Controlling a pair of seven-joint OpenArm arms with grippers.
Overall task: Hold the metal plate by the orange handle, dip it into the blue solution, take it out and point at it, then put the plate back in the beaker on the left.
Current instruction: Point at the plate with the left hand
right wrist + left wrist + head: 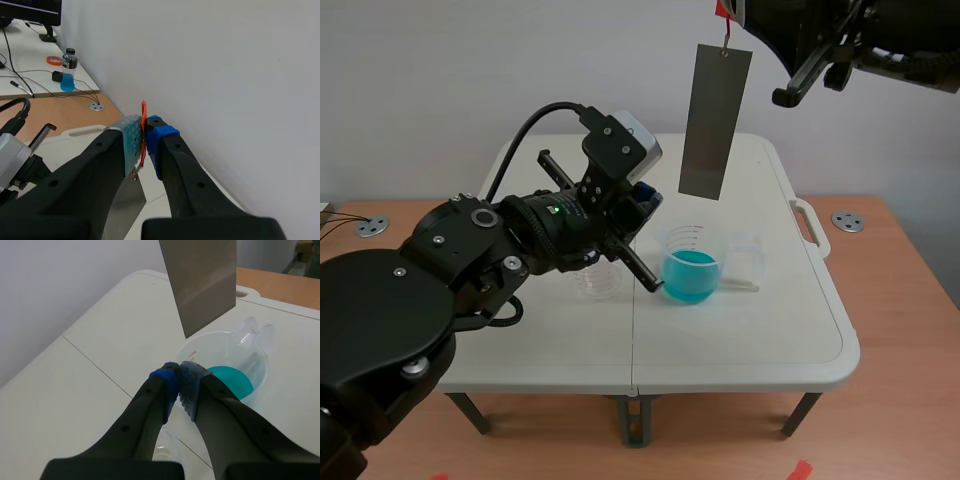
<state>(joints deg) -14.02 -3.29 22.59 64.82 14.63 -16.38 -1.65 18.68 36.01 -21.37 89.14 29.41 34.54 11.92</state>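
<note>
Right claw (143, 137): raised high above the table's far side, closed on the orange handle (143, 131), which is pinched between its pads.
Metal plate (715, 120): hangs upright from the handle, clear of the liquid, its lower edge above the beaker of blue solution (680, 238).
Blue solution (690, 275): fills the beaker's lower part; the beaker stands near the middle of the white folding table (740, 340), just right of its centre seam.
Left claw (178, 382): closed on nothing, pads together, tip aimed toward the plate's lower end, near it but apart.
Empty beaker (598, 282): clear, left of the seam, partly hidden by the left arm.
</note>
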